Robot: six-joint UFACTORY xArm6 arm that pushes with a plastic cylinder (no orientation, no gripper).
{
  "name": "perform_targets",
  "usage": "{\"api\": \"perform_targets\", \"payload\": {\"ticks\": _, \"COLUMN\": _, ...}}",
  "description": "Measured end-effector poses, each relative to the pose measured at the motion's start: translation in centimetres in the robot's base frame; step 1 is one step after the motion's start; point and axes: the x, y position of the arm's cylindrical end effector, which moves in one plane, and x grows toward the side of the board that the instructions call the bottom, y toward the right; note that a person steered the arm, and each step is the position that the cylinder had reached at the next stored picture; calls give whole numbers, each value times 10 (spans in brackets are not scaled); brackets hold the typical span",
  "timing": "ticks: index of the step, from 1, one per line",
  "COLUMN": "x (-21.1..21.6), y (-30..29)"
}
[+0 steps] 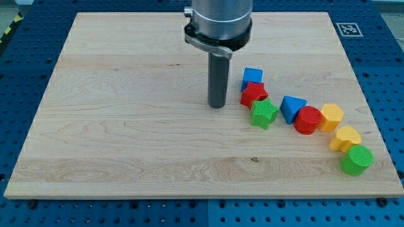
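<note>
Your tip (pixel 218 106) rests on the counter (pixel 126 126) | no pincer fitted, nothing held | nearest: red block (pixel 253 95) just to its view-right, apart | blue cube (pixel 252 77) behind it, green star (pixel 264 113) below-right

A pale wooden table (pixel 126 126) carries eight small blocks at the view's right: blue cube (pixel 252 77), red star (pixel 253 94), green star (pixel 264 113), blue triangle (pixel 291 108), red cylinder (pixel 308 120), yellow hexagon (pixel 331 116), yellow heart (pixel 344 138), green cylinder (pixel 356 159).
</note>
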Motion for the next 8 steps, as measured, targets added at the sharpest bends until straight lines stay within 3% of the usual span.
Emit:
{"api": "perform_targets", "payload": {"ticks": 3, "x": 7, "y": 54}}
{"api": "perform_targets", "payload": {"ticks": 8, "x": 75, "y": 98}}
